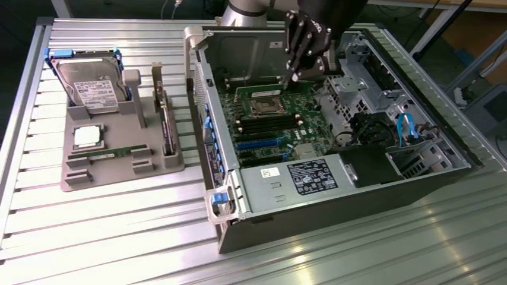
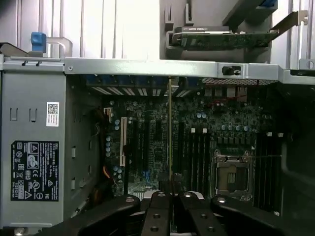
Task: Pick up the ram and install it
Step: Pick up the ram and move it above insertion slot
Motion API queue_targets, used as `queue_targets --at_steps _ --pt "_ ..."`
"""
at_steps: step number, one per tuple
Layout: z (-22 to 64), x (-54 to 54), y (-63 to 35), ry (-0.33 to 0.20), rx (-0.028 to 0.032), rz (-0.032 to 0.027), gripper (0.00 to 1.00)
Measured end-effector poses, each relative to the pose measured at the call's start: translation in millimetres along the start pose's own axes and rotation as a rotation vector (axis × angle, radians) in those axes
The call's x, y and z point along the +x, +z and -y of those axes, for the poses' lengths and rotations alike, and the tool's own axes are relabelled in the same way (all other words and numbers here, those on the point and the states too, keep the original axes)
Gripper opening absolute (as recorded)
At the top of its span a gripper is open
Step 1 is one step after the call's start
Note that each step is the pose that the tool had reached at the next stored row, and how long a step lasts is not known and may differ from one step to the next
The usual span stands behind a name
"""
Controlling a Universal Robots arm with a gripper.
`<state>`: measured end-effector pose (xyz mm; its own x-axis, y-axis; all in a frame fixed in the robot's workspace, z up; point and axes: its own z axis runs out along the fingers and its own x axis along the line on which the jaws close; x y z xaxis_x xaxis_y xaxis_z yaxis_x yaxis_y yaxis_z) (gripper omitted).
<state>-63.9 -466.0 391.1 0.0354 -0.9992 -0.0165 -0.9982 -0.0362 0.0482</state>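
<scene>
At the exterior view's left, a tray (image 1: 79,178) holds a spare stick (image 1: 107,153) standing on its long edge. Right of it stands the open case (image 1: 237,196), board facing up.

Inside the case, the ram (image 1: 260,92) hangs level above the board, not seated. It reaches out from the fingers toward the exterior view's left, close to the socket (image 1: 263,107). The slots (image 1: 257,124) lie on the socket's near and far sides.

Further right, the gripper (image 1: 295,76) points down into the case, its jaws closed on the ram. In the wrist view the ram (image 2: 170,128) shows edge-on as one thin line running out from the gripper (image 2: 171,194). That line sits just beside the dark slots (image 2: 192,157), not clearly over one.

Likely risks:
- The grip seems to sit toward one end, so the free end may sag or swing and meet the slot unevenly.
- A line slightly off the slot would land the edge on the slot wall or on the board's parts.
- If the notch faces the wrong way, or the slot's clips are closed, pressing could bend the stick. Neither can be told here.
</scene>
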Motion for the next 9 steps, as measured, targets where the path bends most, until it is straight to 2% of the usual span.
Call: queue_targets --at_steps 1,3,4,9 --pt "4.1 0.1 -0.2 -0.001 -0.0001 -0.0001 0.12" --pt "18.1 0.7 -0.9 -0.005 -0.0005 -0.0003 0.12" --pt "21.4 0.8 -1.1 -0.006 -0.0005 -0.0003 0.12" --pt "23.3 0.8 -1.2 -0.006 -0.0006 -0.0003 0.12"
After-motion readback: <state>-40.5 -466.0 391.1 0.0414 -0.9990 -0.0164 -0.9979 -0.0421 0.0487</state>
